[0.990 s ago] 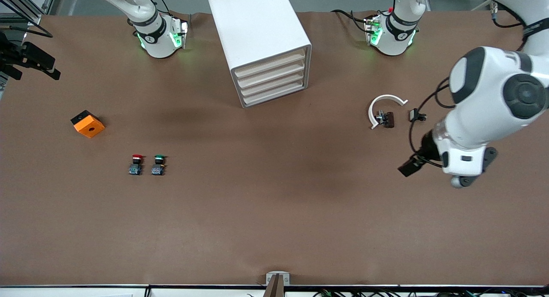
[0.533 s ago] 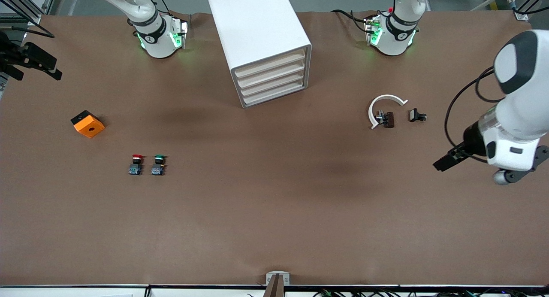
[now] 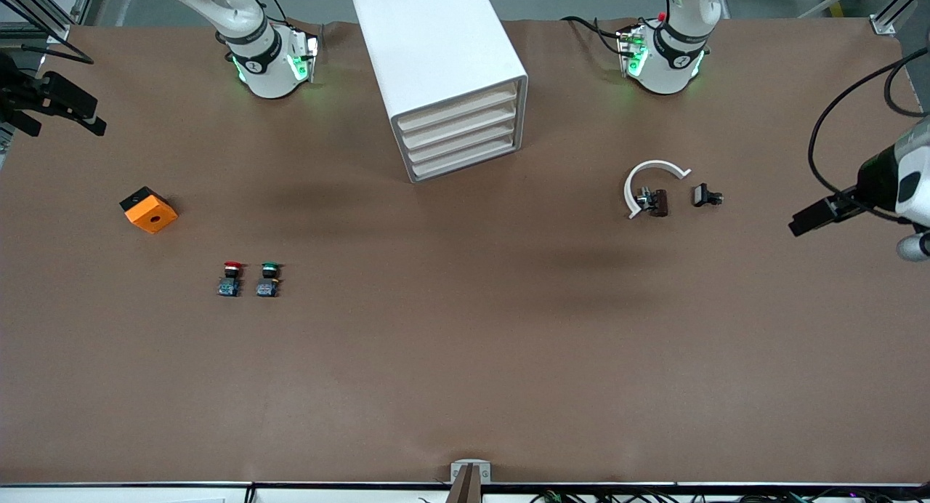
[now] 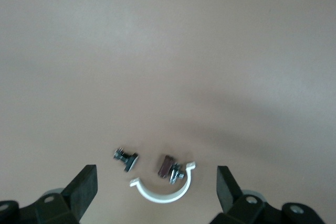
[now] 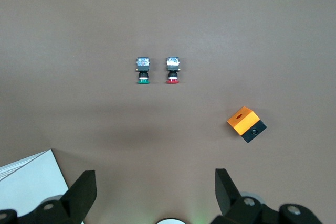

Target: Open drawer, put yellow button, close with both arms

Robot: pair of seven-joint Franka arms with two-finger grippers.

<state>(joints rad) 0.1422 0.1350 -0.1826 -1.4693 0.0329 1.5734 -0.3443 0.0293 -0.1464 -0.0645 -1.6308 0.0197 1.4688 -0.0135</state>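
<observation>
Your cabinet (image 3: 439, 67): all drawers shut, top drawer (image 3: 456, 107) included. Left gripper (image 4: 156, 192) and right gripper (image 5: 155, 195), wide apart, show only in wrist views.

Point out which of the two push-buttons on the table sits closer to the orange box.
The red-capped button. It stands beside the green-capped button, on the side toward the right arm's end of the table, where the orange box lies; the green-capped one is one place farther from the box.

Top cream-fronted drawer (image 3: 458, 110) shut, flush in white cabinet (image 3: 432, 45)
</observation>
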